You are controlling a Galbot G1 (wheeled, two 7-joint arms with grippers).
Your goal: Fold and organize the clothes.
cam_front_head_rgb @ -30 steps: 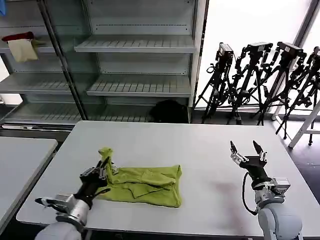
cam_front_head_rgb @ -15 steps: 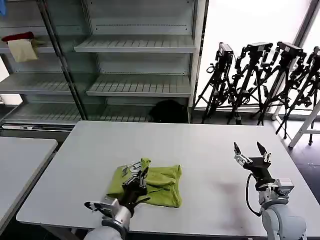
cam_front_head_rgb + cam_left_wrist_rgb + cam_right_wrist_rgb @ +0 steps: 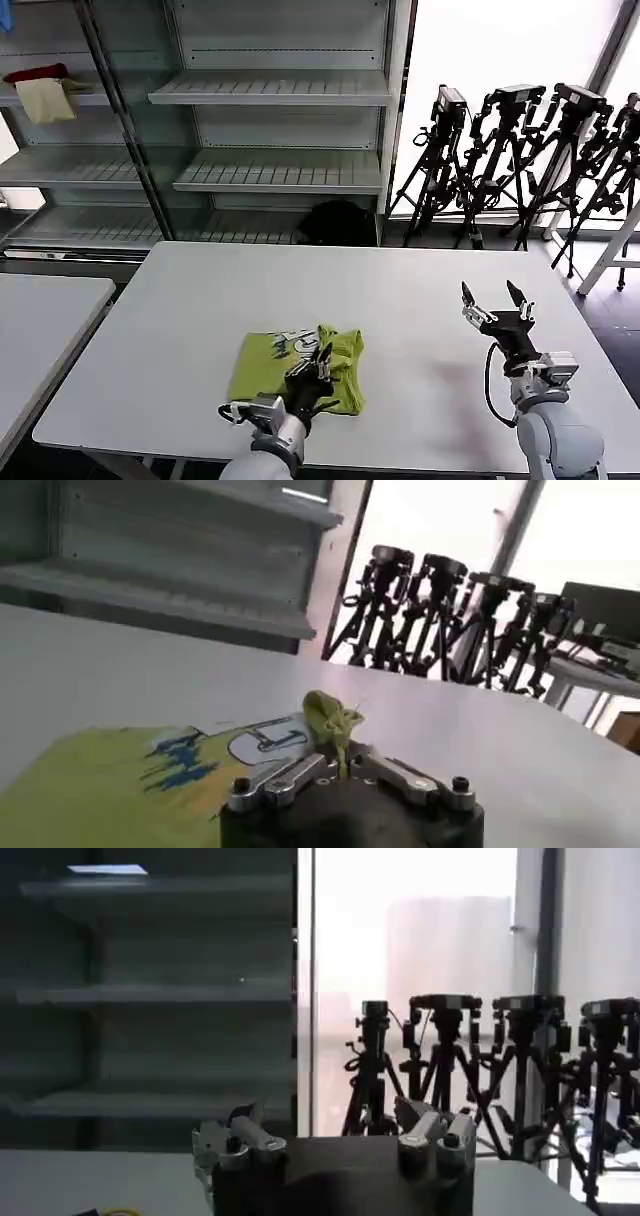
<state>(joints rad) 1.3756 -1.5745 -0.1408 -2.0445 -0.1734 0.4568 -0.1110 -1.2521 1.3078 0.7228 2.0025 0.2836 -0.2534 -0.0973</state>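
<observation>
The lime-green T-shirt (image 3: pixel 262 368) lies folded near the front of the white table (image 3: pixel 330 290), its white and grey print (image 3: pixel 292 343) facing up. My left gripper (image 3: pixel 322 360) is over the shirt's right half, shut on a pinched fold of green cloth. In the left wrist view that fold (image 3: pixel 333 720) sticks up between the closed fingers of the left gripper (image 3: pixel 340 766), with the print (image 3: pixel 268 737) on the flat shirt beyond. My right gripper (image 3: pixel 494 300) hovers open above the table's right side, well away from the shirt, and it holds nothing (image 3: pixel 335 1133).
Metal shelving (image 3: pixel 270 95) stands behind the table, with a red cloth (image 3: pixel 35 73) and a cream cloth (image 3: pixel 45 100) on a left shelf. Camera tripods (image 3: pixel 520 150) line the back right. A second table (image 3: pixel 45 320) sits at the left.
My left gripper has carried the shirt's left edge rightward across the garment, folding it over so the print now faces up. The right gripper has hardly moved.
</observation>
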